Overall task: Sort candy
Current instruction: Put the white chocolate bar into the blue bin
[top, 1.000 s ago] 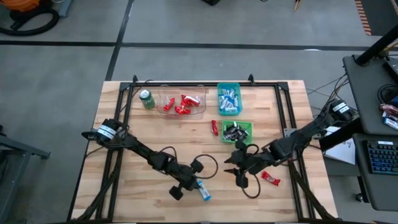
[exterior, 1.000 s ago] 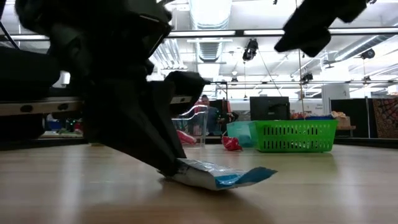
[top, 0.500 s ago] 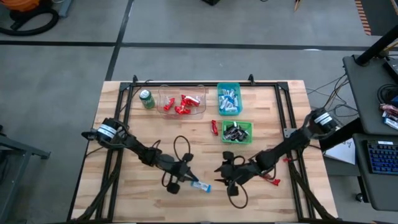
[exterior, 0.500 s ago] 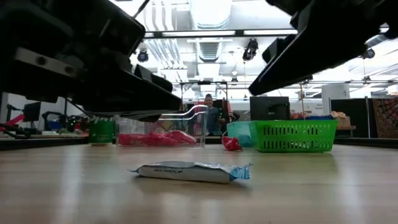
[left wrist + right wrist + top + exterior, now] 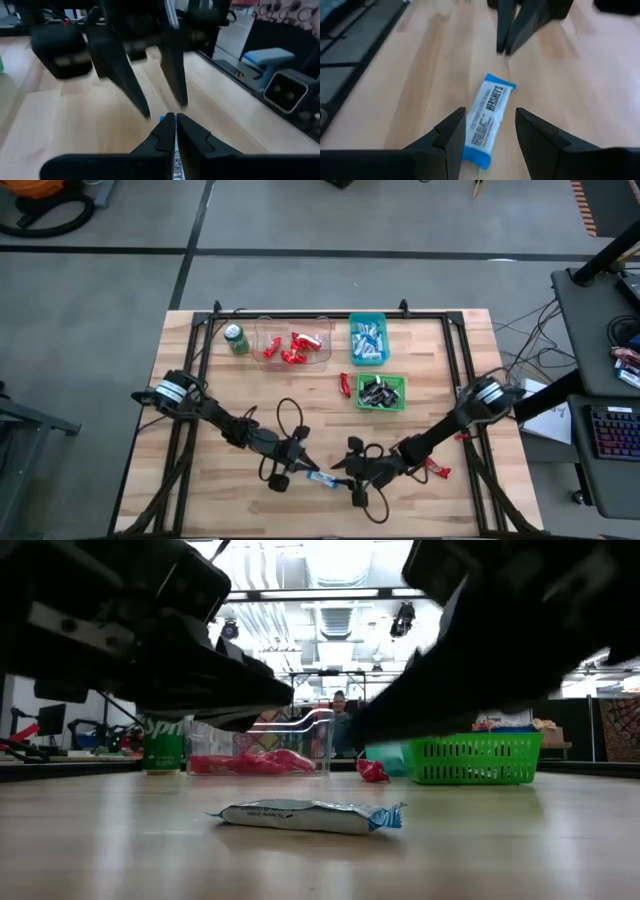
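here, the right claw (image 5: 487, 132) hangs low over the wooden tabletop (image 5: 200, 380) with its fingers spread, straddling one end of a light blue-and-white candy bar (image 5: 488, 116) that lies flat and ungripped near the front edge. the left claw (image 5: 303, 467), clenched shut on nothing, points at the bar's other end, just beside it. farther back sit a clear tray of red candy (image 5: 293, 346), a teal bin (image 5: 368, 340), a green basket (image 5: 382, 392), a loose red bar (image 5: 345, 385) and a green can (image 5: 236, 339).
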Tool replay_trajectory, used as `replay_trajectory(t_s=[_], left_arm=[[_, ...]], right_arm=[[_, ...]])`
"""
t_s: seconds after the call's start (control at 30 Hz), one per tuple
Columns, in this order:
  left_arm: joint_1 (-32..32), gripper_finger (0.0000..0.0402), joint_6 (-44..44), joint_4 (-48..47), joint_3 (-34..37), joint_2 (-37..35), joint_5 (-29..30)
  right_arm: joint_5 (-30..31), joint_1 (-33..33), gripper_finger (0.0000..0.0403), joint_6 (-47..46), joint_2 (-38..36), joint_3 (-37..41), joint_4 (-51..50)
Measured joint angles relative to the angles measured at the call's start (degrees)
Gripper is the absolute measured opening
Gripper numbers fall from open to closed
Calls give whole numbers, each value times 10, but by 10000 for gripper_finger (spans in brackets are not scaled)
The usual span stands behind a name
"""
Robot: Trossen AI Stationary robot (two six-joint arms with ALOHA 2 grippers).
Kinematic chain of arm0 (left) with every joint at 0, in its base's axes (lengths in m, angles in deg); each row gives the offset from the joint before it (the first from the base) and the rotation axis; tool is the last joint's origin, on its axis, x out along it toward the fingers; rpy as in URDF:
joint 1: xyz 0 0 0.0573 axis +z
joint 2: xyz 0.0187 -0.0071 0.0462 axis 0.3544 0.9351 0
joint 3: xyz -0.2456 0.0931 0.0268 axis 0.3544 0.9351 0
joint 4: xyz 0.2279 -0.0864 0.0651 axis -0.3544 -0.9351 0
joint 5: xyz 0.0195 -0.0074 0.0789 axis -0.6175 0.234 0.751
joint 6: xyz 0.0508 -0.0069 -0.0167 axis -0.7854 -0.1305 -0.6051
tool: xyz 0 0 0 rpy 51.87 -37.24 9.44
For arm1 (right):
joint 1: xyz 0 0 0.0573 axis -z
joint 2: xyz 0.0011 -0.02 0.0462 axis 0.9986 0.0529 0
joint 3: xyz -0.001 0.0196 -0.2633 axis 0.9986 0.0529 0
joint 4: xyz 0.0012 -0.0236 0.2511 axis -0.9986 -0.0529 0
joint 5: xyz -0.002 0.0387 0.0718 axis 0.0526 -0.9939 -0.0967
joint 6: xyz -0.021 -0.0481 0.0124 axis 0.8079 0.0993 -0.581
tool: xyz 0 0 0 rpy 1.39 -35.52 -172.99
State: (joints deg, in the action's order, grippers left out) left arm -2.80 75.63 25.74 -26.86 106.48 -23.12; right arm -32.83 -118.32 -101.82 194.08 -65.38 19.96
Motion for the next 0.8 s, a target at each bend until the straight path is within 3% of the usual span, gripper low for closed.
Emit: replay_trajectory(t_s=[0.23, 0.47, 0.8], left_arm=[[-13, 0, 22, 0, 16, -34, -25], [-48, 0, 30, 1, 42, -94, -25], [-86, 0, 66, -23, 52, -123, -12]], right_arm=[[15, 0, 155, -4, 79, -62, -6], [48, 2, 139, -34, 105, -107, -94], [45, 12, 32, 11, 89, -112, -116]])
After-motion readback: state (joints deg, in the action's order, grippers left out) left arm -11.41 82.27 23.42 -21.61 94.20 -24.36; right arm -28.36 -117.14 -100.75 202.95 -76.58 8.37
